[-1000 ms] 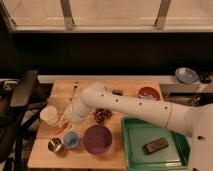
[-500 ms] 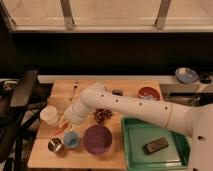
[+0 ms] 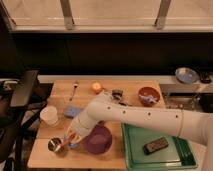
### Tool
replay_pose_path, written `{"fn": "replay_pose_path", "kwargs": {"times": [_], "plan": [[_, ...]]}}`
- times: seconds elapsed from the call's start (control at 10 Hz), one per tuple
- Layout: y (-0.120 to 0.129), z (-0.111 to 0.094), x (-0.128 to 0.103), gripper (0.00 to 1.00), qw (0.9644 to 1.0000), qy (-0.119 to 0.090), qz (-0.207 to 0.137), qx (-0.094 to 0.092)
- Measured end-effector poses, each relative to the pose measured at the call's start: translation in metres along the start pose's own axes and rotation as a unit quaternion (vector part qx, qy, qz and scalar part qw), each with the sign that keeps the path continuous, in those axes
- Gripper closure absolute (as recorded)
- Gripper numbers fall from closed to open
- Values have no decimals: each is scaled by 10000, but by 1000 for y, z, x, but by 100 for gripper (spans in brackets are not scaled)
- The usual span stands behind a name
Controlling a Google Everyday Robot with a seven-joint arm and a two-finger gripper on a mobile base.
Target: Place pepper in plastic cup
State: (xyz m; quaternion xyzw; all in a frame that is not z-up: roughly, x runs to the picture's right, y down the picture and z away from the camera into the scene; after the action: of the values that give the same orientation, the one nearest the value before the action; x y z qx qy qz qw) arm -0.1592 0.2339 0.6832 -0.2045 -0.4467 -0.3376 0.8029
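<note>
I see pincer (image 3: 71, 138) grasping pepper (image 3: 68, 141), long axis slanting near-left; plastic cup (image 3: 73, 144) directly beneath tip.

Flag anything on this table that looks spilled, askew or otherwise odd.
Nothing looks spilled or damaged. The only unsettled thing is the pepper, slanting at the gripper near the table's front left, beside the metal cup and the purple bowl. The plastic cup cannot be made out there.

1 gripper (image 3: 71, 138) (by cups), 3 cups, 3 bowls, 1 pepper (image 3: 68, 140)
</note>
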Motion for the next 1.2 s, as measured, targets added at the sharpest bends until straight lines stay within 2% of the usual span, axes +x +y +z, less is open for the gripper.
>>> {"fn": "replay_pose_path", "kwargs": {"times": [0.3, 1.1, 1.2], "plan": [[8, 2, 5, 100, 9999, 76, 94, -33], [-5, 11, -8, 100, 9999, 59, -113, -1], [-7, 16, -9, 95, 9999, 33, -142, -35]]}}
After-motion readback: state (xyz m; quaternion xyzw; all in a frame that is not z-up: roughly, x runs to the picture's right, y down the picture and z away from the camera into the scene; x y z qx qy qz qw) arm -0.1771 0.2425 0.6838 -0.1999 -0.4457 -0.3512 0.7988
